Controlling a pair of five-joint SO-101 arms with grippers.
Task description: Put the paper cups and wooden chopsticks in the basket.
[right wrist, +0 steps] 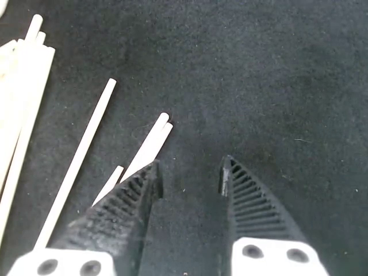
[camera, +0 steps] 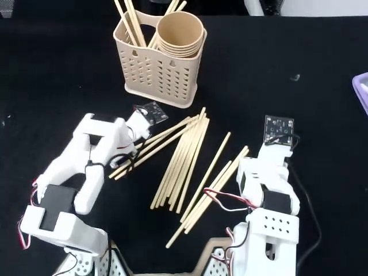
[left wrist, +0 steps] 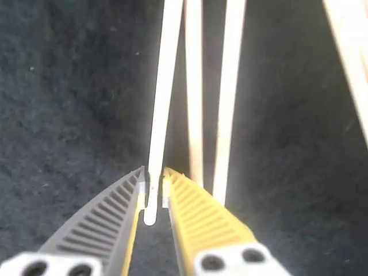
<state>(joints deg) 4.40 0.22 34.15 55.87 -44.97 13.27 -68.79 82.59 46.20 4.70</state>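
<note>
A beige slotted basket (camera: 155, 80) stands at the far middle of the black table. It holds stacked paper cups (camera: 180, 34) and several upright wooden chopsticks (camera: 131, 23). More loose chopsticks (camera: 184, 161) lie fanned out between the two arms. My left gripper (left wrist: 153, 175) is shut on the near end of one chopstick (left wrist: 164, 86), with two others lying alongside it. My right gripper (right wrist: 190, 169) hangs open over bare cloth, and chopstick ends (right wrist: 148, 145) lie just beside one finger.
The left arm (camera: 86, 167) and right arm (camera: 267, 184) flank the chopstick pile near the table's front. A purple object (camera: 361, 89) pokes in at the right edge. A small pale speck (camera: 294, 76) lies on the cloth at the far right.
</note>
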